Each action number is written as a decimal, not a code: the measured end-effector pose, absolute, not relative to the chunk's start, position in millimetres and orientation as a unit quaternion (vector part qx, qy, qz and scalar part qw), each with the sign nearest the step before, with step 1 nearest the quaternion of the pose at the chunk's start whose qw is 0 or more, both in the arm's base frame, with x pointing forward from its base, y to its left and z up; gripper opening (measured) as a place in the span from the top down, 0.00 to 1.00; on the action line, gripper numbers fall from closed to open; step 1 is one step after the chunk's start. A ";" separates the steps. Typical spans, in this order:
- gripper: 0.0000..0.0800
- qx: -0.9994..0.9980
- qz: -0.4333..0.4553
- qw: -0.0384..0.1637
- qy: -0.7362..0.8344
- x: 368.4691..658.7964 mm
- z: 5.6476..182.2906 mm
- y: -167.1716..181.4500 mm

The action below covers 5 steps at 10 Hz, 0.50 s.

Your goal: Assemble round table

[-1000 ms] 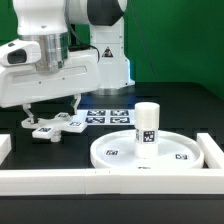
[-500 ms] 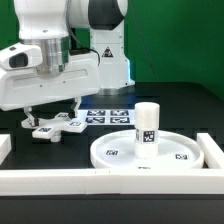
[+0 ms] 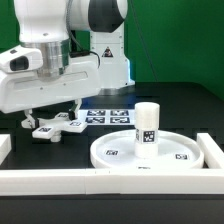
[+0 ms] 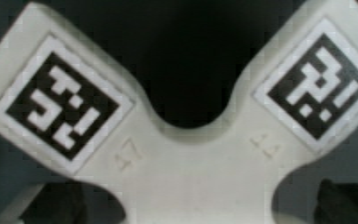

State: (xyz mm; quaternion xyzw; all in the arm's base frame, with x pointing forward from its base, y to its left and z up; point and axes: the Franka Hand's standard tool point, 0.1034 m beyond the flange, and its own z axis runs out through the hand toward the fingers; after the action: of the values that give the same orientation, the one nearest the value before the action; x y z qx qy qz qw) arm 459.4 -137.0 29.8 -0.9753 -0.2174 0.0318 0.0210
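Foot (image 3: 62, 127), cross-shaped, lies just off the disc (image 3: 112, 161), toward the exterior view's left; gripper (image 3: 54, 119) over it, jaws spread, holding nothing. Probably light, stiff, slick plastic; pinch across the middle, in the notches between the arms.

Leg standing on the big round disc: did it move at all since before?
No. The leg stands on the same spot of the disc, at the same place in the exterior view against the marker board as before.
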 end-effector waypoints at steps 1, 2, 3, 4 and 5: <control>0.19 -0.975 0.033 0.021 -0.217 458.8 28.8 -136.9; 0.19 -0.975 0.033 0.022 -0.217 458.5 28.2 -136.8; 0.19 -0.975 0.033 0.022 -0.218 458.4 28.2 -136.7; 0.19 -0.975 0.033 0.022 -0.218 458.5 28.2 -136.7; 0.19 -0.975 0.033 0.022 -0.218 458.4 28.2 -136.7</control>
State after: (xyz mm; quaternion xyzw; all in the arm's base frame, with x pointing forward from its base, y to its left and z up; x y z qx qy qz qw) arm 458.4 -136.7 28.2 -0.9752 -0.2176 0.0334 0.0216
